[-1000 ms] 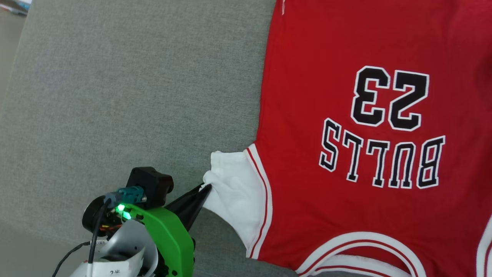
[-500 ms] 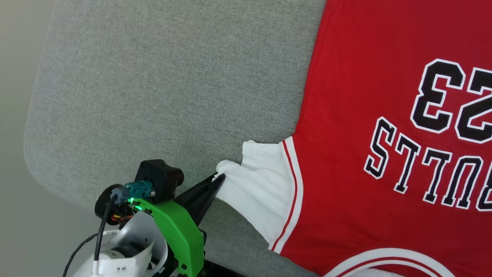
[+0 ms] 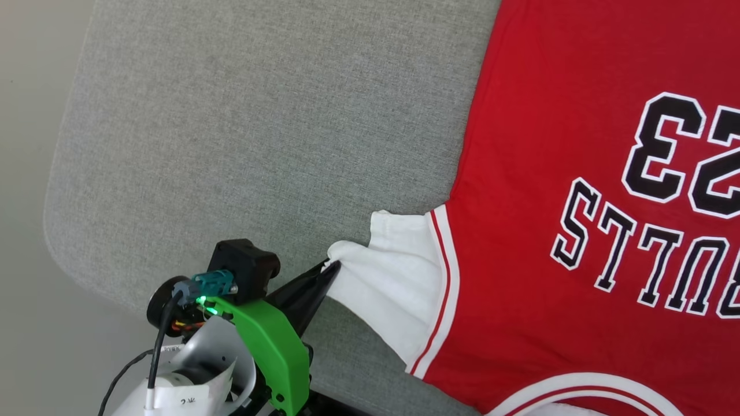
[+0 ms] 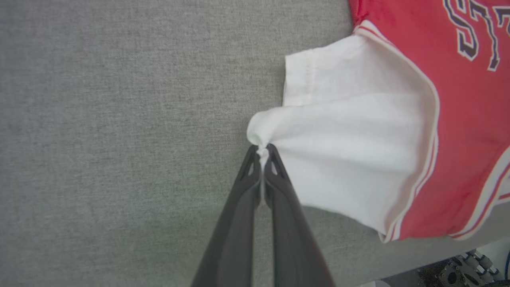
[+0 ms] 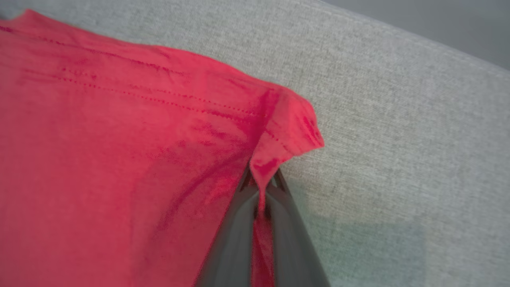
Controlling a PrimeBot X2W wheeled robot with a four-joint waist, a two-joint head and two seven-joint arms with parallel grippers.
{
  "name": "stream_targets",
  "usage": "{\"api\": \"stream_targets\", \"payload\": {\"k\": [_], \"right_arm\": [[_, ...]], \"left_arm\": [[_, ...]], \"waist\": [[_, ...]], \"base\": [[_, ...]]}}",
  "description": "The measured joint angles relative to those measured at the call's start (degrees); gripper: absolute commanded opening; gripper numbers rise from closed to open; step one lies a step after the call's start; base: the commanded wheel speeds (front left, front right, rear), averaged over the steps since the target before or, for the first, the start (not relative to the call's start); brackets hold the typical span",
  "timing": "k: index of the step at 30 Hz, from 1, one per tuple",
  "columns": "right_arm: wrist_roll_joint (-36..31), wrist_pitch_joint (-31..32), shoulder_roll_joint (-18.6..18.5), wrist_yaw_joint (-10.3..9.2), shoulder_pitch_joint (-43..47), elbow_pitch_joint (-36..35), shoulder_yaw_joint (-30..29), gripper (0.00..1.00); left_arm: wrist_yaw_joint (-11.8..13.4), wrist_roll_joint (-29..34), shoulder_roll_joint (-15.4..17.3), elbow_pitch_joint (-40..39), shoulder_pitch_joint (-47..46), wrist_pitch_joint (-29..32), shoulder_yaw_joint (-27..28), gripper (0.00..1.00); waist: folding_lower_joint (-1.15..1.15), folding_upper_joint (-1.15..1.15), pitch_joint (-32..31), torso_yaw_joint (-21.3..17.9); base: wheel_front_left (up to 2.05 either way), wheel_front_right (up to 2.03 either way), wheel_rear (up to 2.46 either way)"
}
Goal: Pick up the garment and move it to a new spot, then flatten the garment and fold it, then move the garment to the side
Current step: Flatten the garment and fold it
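Garment [image 3: 549, 115] lies spread on the grey fabric surface [image 3: 260, 144]; the left gripper [image 4: 263, 153] is closed on its white sleeve [image 4: 350, 131] edge; the right gripper [image 5: 261, 177] is closed on a red hem corner [image 5: 287, 131].

A grey woven pad [image 3: 231, 115] lies before me, its cloth finely flecked, flat and smooth. Its near left corner is rounded. Past the left edge and round that corner I see a pale, plain floor [image 3: 29, 260]. In my right wrist view the pad's edge runs straight, and beyond it lies a dark grey band [image 5: 418, 24].
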Motion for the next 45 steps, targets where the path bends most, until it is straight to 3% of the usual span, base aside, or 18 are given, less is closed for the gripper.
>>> {"api": "stream_targets", "payload": {"k": [11,23,33,45], "right_arm": [[1.9,-4.0,-0.5,0.01,7.5,2.1,1.4,0.0],[9.7,-9.0,1.4,0.01,25.7,-1.7,-3.1,0.0],[10.2,-4.8,4.2,0.01,43.5,-14.2,-11.0,0.0],[7.3,2.5,14.1,0.01,62.8,-32.5,-22.0,0.0]], "left_arm": [[0.5,0.2,0.8,1.0,-0.3,0.1,0.9,0.0],[2.1,-0.6,1.2,3.8,1.0,0.4,1.9,0.0],[3.9,-1.8,0.3,5.1,3.3,-0.3,2.2,0.0],[5.1,-2.9,-2.0,6.9,4.6,-3.1,2.4,0.0]], "waist": [[0.0,0.0,-5.1,-3.0],[0.0,0.0,-14.0,-8.5],[0.0,0.0,-20.9,-13.5],[-0.01,0.0,-26.5,-17.4]], "base": [[0.0,0.0,0.0],[0.0,0.0,0.0],[0.0,0.0,0.0],[0.0,0.0,0.0]]}}
